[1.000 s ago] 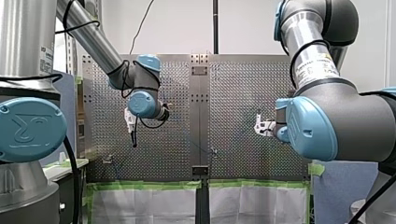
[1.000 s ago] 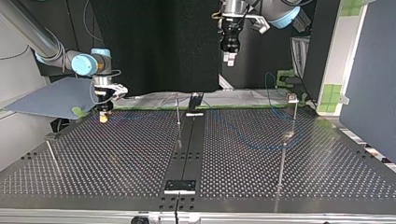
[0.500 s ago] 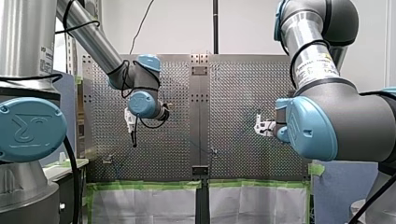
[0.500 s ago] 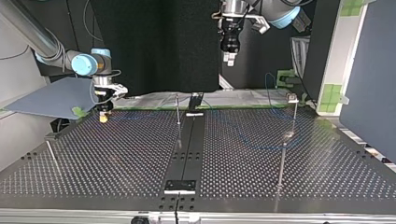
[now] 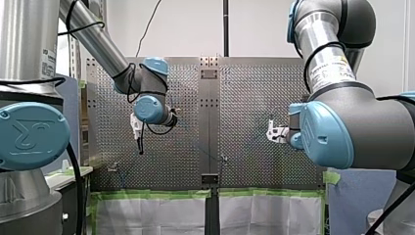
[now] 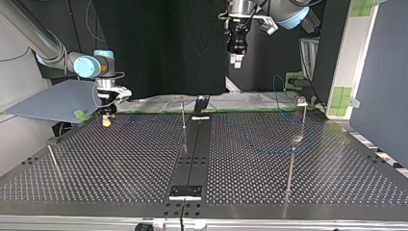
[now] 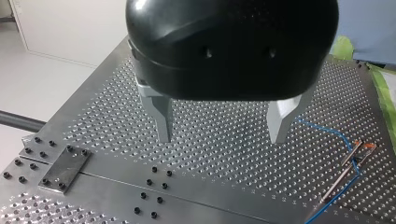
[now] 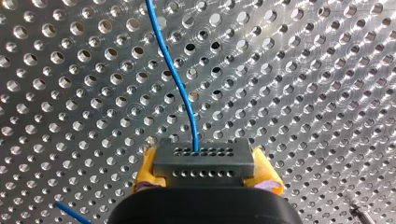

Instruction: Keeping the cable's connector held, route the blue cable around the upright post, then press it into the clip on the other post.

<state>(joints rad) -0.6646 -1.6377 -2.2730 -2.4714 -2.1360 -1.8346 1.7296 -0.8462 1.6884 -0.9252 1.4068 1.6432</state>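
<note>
Yellow-padded right gripper pinches the single dark grey rectangular connector low over the perforated metal table; one thin blue cable runs ahead from it. Black left gripper hangs high, its two metal fingers spread.

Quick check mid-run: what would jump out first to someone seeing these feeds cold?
The right pincer, yellow pads shut on a dark grey perforated connector block, with the thin blue cable running ahead from it across the perforated metal table. Next, the black left pincer, metal fingers open and empty, hanging well above the table.
</note>
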